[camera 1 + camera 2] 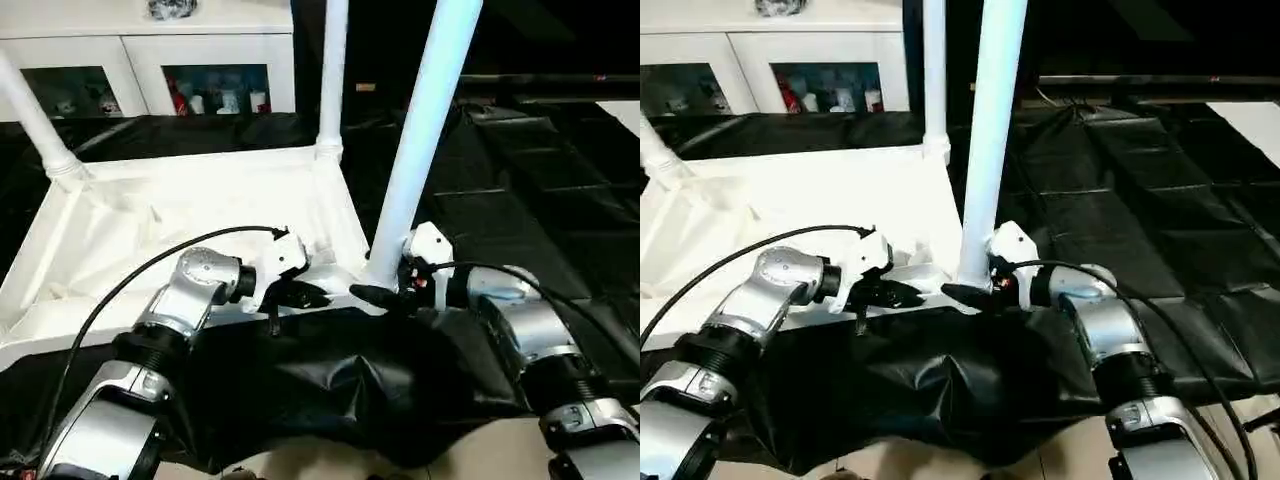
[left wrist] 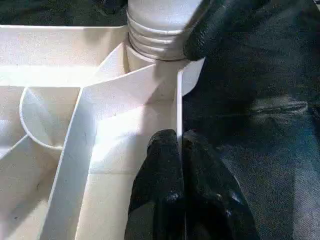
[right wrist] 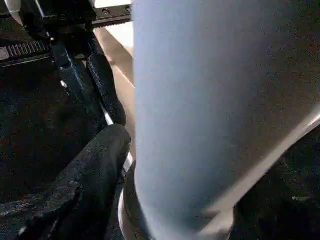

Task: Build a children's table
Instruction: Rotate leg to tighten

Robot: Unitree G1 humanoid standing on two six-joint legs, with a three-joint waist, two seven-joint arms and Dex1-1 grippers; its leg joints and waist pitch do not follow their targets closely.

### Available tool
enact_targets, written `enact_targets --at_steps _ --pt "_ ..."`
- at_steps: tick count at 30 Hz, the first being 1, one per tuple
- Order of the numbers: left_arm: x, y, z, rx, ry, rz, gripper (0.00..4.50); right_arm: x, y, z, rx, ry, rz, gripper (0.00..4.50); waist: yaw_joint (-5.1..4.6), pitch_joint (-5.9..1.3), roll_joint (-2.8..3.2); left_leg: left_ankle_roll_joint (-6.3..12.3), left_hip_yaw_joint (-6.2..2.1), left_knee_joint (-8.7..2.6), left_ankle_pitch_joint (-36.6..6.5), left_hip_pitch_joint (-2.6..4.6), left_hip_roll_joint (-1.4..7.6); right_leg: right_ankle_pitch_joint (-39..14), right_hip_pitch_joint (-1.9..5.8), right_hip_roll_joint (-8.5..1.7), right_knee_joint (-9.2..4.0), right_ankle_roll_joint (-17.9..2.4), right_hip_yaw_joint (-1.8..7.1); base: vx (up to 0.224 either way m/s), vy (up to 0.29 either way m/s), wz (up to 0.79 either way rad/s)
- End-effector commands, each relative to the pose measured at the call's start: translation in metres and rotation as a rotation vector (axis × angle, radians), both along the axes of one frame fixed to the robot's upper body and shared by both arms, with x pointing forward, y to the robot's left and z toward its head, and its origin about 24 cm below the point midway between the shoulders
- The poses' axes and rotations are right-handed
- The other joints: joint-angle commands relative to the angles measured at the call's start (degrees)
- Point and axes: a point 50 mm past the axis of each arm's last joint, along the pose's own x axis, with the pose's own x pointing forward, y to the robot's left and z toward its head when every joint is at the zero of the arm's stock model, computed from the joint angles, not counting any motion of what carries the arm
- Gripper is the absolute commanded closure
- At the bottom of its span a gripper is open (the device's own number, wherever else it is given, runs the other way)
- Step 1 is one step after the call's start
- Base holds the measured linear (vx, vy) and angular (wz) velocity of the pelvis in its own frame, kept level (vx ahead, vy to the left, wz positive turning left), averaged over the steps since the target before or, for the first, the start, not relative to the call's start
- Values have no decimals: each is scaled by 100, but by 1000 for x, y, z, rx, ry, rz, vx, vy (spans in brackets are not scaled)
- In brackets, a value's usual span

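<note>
The white tabletop [image 1: 150, 240] lies upside down on black cloth, its ribbed underside facing up. Three white tube legs stand in its corner sockets: one at the far left [image 1: 35, 115], one at the far corner [image 1: 333, 70], and a near one [image 1: 425, 130] that leans slightly. My left gripper [image 1: 300, 295] is shut on the tabletop's thin near rim [image 2: 178, 100], close to that near corner. My right gripper [image 1: 388, 292] straddles the base of the near leg; one black finger [image 3: 95, 170] presses against its ringed collar [image 2: 155, 30].
A white glass-door cabinet [image 1: 150, 60] stands behind the tabletop. Black cloth [image 1: 330, 390] bunches between my forearms at the near edge. Creased black cloth covers the work surface to the right. Black cables arc over both wrists.
</note>
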Motion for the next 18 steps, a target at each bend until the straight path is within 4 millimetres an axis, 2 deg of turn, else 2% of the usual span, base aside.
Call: enact_targets --at_steps 1,5,8,11,13,14,15,16,17,18 --pt "2 -10 9 -46 -45 -24 450 -6 15 1 18 6 94 156 4 -400 -42 471 -35 -365 -832 -9 183 -1450 359 -364 -396 -1096 348 0 0 0" --pt "3 -12 8 -47 -52 -11 450 -8 18 -2 17 15 89 186 11 -405 -40 442 -37 -365 -820 -9 180 -1433 360 -362 -393 -1084 349 0 0 0" --pt "6 -15 8 -49 -64 23 450 -9 20 -7 29 34 57 191 12 -401 -40 442 -34 -363 -817 -11 175 -1410 358 -358 -396 -1087 346 0 0 0" --pt "12 -21 10 -63 -77 81 450 -6 24 -14 49 71 -42 192 -2 -370 -39 368 -37 -381 -982 6 163 -1839 338 -356 -459 -961 335 0 0 0" --pt "18 -30 13 -87 -83 145 450 2 28 -22 51 89 -188 192 -13 -368 -31 241 -51 -391 -1093 33 160 -2196 326 -377 -499 -843 334 0 0 0" --pt "18 -30 13 -87 -83 145 450 2 28 -22 51 89 -188 192 -28 -371 -32 202 -62 -396 -1127 37 153 -2268 326 -376 -509 -829 325 0 0 0" --pt "20 -33 14 -91 -86 168 450 4 29 -25 50 96 -243 192 -39 -372 -39 193 -63 -396 -1129 26 155 -2257 335 -374 -507 -814 327 0 0 0" --pt "22 -37 15 -94 -91 192 450 8 32 -27 52 104 -303 193 -44 -369 -11 185 -59 -394 -1141 38 154 -2245 316 -371 -512 -822 330 0 0 0" --pt "26 -42 16 -94 -99 235 450 12 37 -29 71 124 -372 193 -96 -375 -9 147 -62 -394 -1141 23 145 -2169 318 -362 -510 -847 329 0 0 0" --pt "30 -47 17 -94 -108 267 450 16 43 -30 86 138 -436 193 -89 -394 18 125 -71 -384 -1098 31 142 -2090 329 -372 -490 -865 327 0 0 0"
